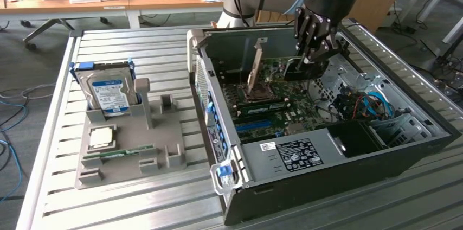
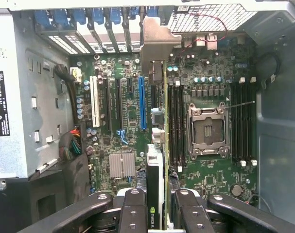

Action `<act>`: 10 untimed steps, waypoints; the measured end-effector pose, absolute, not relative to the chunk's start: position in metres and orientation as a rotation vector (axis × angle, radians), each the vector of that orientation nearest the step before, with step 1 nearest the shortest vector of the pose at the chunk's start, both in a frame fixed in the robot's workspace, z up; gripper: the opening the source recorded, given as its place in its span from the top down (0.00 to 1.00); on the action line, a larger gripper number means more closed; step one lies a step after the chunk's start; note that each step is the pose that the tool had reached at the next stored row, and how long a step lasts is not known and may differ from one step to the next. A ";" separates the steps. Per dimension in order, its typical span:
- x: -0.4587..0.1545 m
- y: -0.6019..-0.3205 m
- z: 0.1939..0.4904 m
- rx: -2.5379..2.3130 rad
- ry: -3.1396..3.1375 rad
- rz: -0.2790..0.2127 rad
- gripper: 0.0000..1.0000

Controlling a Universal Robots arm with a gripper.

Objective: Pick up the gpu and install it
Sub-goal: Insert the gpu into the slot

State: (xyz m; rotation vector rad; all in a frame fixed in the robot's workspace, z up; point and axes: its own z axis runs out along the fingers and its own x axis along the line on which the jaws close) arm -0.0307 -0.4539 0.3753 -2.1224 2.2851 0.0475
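The gripper (image 1: pixel 313 56) hangs inside the open computer case (image 1: pixel 405 154), its fingers (image 2: pixel 132 211) clamped on the gpu (image 2: pixel 155 167). It pinches the card by its upper edge, at the end away from the bracket, so the card hangs on edge with its connector side turned down to the motherboard (image 2: pixel 128 111). That is how a slot would take it.

On the exterior view's dial, the card runs from the gripper toward nine o'clock and ends in its silver bracket (image 1: pixel 255 70), which faces the case's rear wall where the slot openings are. In the wrist view the card shows edge-on, lying along the blue expansion slot (image 2: pixel 142 104) and beside the memory slots, with the empty processor socket (image 2: pixel 208 128) beyond them. I cannot tell whether its lower edge touches a slot.

At six o'clock from the gripper sits the power supply (image 1: pixel 296 154). At nine o'clock from the case, well apart, a grey holder (image 1: pixel 166 132) rests on the slatted table (image 1: pixel 72 208). It props a hard drive (image 1: pixel 108 91) upright at its eleven o'clock corner, and a RAM stick (image 1: pixel 119 154) lies toward seven. Each part is raised for easy gripping.
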 end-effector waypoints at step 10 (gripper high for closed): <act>-0.031 -0.454 0.371 -2.123 2.285 0.047 0.73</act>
